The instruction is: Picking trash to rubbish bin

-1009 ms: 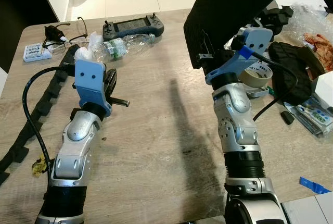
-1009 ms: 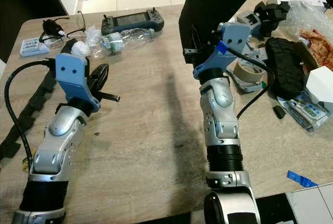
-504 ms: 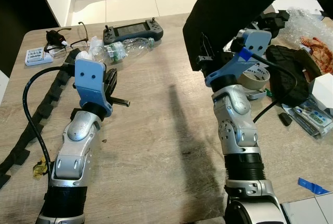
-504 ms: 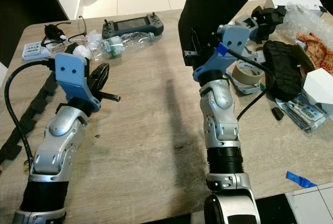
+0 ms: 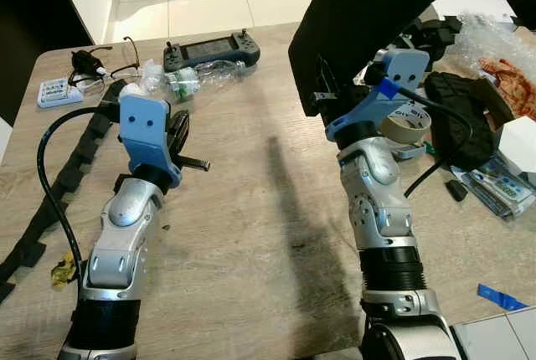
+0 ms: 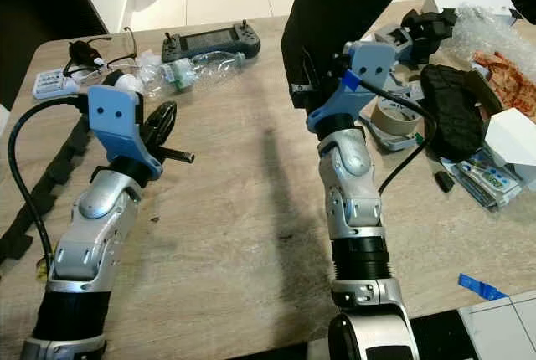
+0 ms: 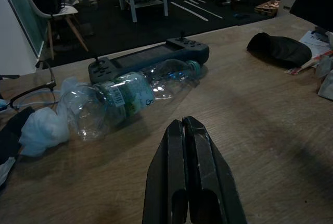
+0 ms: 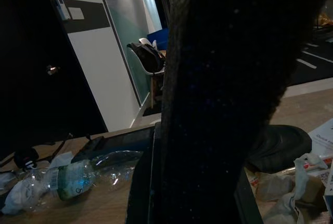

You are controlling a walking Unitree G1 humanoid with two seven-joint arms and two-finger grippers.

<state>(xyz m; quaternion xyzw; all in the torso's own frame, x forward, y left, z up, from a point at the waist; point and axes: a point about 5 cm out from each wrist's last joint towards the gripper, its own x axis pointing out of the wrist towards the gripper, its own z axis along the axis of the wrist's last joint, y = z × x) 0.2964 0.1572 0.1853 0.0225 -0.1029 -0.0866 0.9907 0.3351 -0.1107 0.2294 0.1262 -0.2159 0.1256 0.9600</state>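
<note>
- Crushed clear plastic bottle with a green label (image 5: 198, 77): lies on its side at the far part of the light wooden table (image 5: 243, 209), just in front of a dark handheld game controller (image 5: 211, 48) and beside a white crumpled tissue (image 5: 132, 90).
- Left gripper (image 7: 189, 153): raised over the table near the bottle, apart from it; its two black fingers are pressed together with nothing between them.
- Right gripper (image 5: 327, 96): raised, clamped on a large black foam panel (image 5: 368, 17) that sticks up from it.
- Roll of tan tape (image 5: 409, 124): lies beyond the right arm, next to a black padded pouch (image 5: 456, 117).
</note>
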